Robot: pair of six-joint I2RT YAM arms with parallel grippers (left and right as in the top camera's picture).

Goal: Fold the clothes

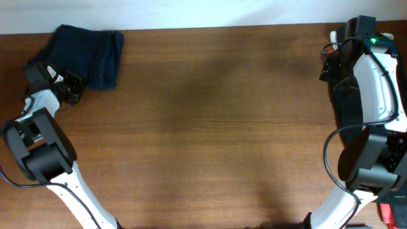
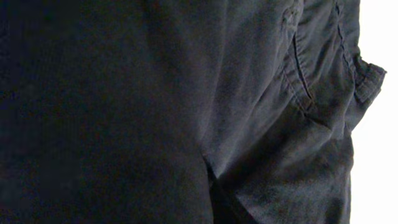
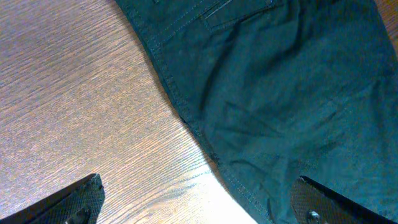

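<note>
A folded navy-blue garment (image 1: pixel 89 54) lies at the table's far left corner. My left gripper (image 1: pixel 70 90) is at its lower left edge. The left wrist view is filled with this dark fabric (image 2: pixel 186 112), showing a pocket seam, and the fingers are hidden. A second dark garment (image 1: pixel 346 105) lies at the right table edge, mostly under my right arm. My right gripper (image 1: pixel 329 67) (image 3: pixel 205 205) is open wide, low over that garment's stitched hem (image 3: pixel 280 112), with one finger over the fabric and the other over bare wood.
The brown wooden table (image 1: pixel 216 127) spreads between the two arms. My left arm's base (image 1: pixel 38 146) stands at the left front. My right arm's base (image 1: pixel 365 165) and its cables stand at the right front.
</note>
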